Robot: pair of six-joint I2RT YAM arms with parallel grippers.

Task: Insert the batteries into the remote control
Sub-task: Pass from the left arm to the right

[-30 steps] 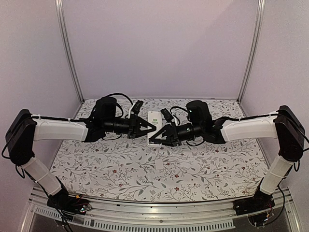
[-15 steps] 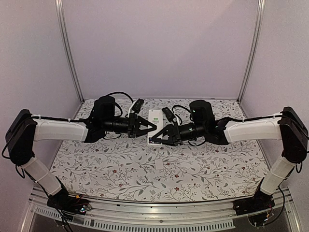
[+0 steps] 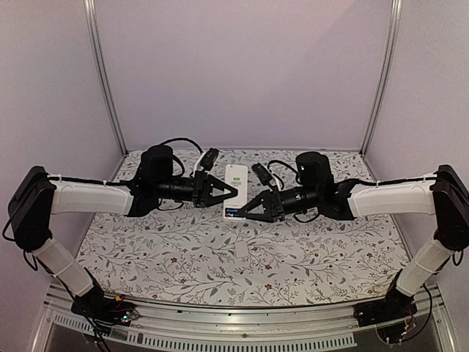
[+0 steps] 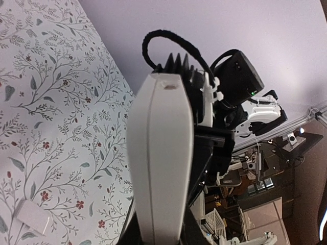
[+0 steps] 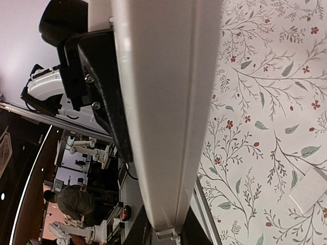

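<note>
The remote control [image 3: 234, 183] is mid-desk between the two arms, lying flat and apparently held well above the desk [image 3: 146, 249]. The left pincer [image 3: 231, 193] pinches it at its left long edge, one finger above and one below, as the left wrist view shows. The right pincer [image 3: 245, 213] is at the remote's near end. Its wrist view shows the handset edge-on between dark fingers, but I cannot tell whether they clamp it or stand spread.

A small blue spot at that end is probably the blue battery [image 3: 235, 212]. Whether it is seated is unclear, and the blackish one is not visible. The step in hand seems to be fitting cells into the compartment. The next move calls for a steady left hold while the right draws away from the remote. After that comes the white cover piece [image 3: 241, 251], lying on the desk nearer the bases.
</note>
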